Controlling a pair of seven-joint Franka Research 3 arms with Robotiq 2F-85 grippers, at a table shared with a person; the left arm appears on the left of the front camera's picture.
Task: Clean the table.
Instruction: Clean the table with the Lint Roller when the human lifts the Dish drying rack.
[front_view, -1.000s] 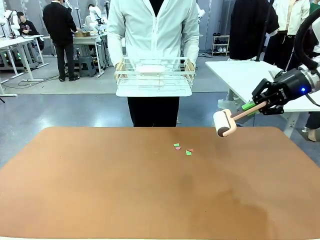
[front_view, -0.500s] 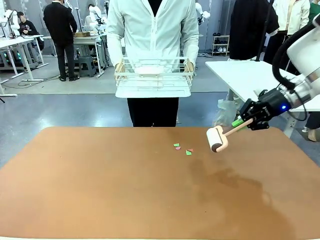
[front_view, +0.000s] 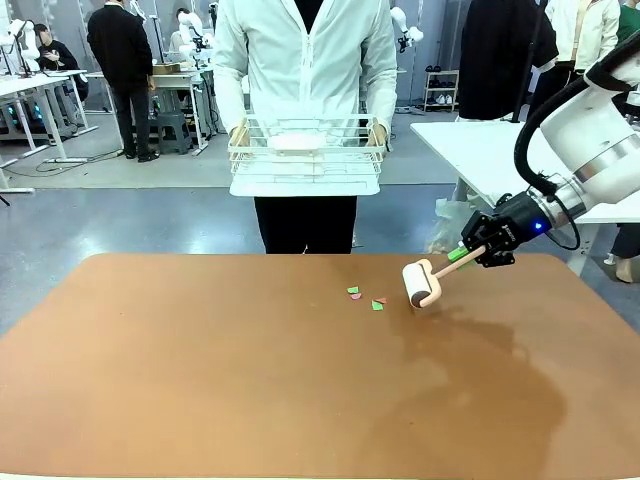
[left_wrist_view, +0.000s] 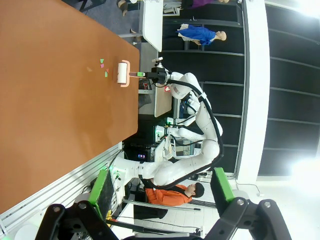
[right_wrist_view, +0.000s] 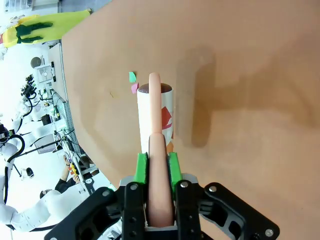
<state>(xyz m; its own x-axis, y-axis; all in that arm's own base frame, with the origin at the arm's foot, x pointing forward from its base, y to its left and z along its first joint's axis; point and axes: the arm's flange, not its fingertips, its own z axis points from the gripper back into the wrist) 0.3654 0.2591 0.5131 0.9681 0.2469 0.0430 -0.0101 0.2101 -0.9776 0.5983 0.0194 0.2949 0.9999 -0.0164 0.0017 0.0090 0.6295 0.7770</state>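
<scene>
Step in hand: rolling up debris. The table (front_view: 200, 380) sits between the robot and a person standing at the far side. Its long axis runs left to right, and the far corners are rounded.

The right end effector (front_view: 462, 253) is clamped on the handle of a lint roller (front_view: 421, 283) over the far right part of the table. The handle slopes down and left from the grip. The drum lies crosswise to it, with its axis roughly near-to-far. I cannot tell whether the drum touches the top.

Small green and pink paper scraps (front_view: 377, 305) lie just left of the drum, near the far middle.

The left end effector (left_wrist_view: 160, 175) is held off the table, fingers apart and nothing between them.

The person holds a white wire rack (front_view: 305, 150) clear of the table.

Next move, as I judge it: press the drum down and sweep left across the scraps, keeping the drum axis square to the travel.
</scene>
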